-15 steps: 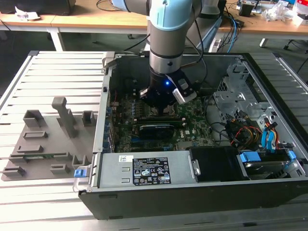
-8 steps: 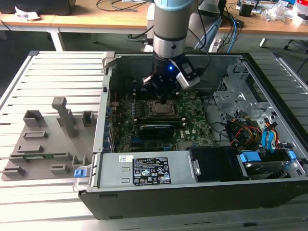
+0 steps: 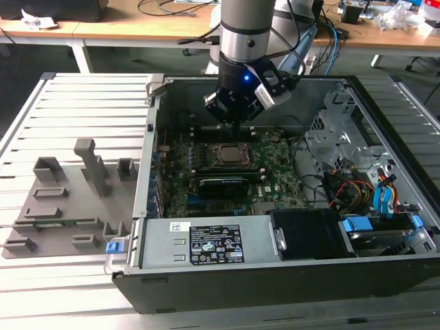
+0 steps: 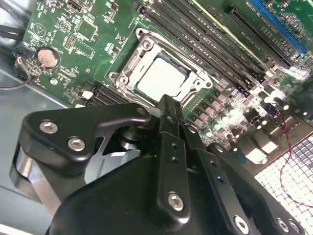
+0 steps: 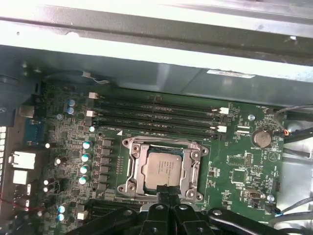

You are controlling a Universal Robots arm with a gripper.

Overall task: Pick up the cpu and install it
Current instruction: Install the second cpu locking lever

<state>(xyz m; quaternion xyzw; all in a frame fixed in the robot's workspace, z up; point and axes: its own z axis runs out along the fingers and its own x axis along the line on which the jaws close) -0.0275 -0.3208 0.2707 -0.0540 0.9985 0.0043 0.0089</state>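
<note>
open computer case (image 3: pixel 289 275) on slatted bench (image 3: pixel 82 103) | grey fixture tray (image 3: pixel 69 206) beside case, exterior view's left | labelled power supply (image 3: pixel 213 242) inside case | coin cell (image 5: pixel 260 137) on motherboard (image 5: pixel 234 161)

Print present, none legible. Black label (image 3: pixel 215 244) on the power supply (image 3: pixel 206 240), lower centre of the exterior view: rows of small text and marks, too fine to make out. Cpu (image 5: pixel 162 168) lid, in the first wrist view: faint engraved lines, unreadable. Motherboard (image 5: pixel 234 166): tiny white silkscreen marks beside components in both wrist views, unreadable.
</note>
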